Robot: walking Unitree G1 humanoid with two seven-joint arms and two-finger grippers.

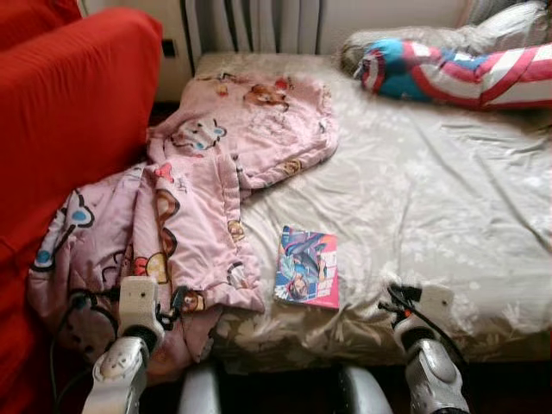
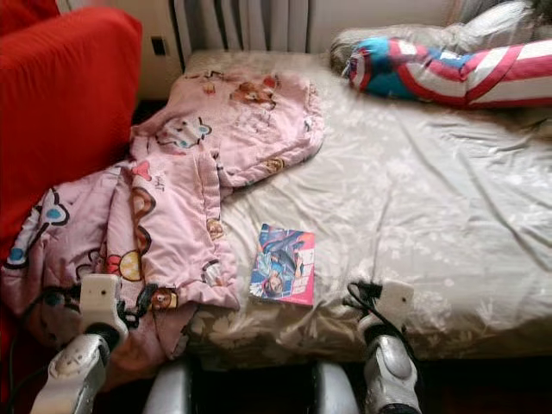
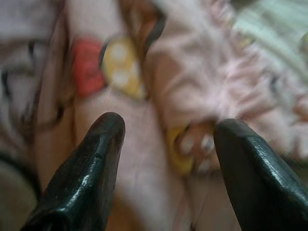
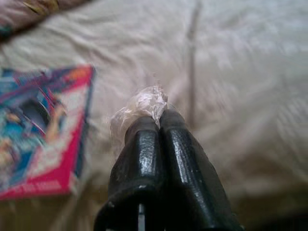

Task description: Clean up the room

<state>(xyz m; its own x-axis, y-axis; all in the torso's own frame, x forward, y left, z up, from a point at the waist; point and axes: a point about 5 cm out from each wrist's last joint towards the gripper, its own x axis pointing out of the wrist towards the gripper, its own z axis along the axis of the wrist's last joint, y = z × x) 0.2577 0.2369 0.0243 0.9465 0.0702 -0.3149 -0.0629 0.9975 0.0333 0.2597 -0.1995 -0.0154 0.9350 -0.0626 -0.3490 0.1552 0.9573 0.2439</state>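
A bed (image 1: 448,198) with a beige floral sheet carries a crumpled pink cartoon blanket (image 1: 207,198) on its left side, spilling toward a red sofa (image 1: 69,112). A colourful book (image 1: 307,267) lies flat near the bed's front edge, just beside the blanket. The left gripper (image 3: 166,144) hangs over the blanket, released, fingers spread. The right gripper (image 4: 158,122) is clenched on a scrap of clear plastic wrap (image 4: 139,107) (crinkled, at the fingertips), above the sheet beside the book

Crumpled clear wrapper (image 4: 144,103) between claw tips
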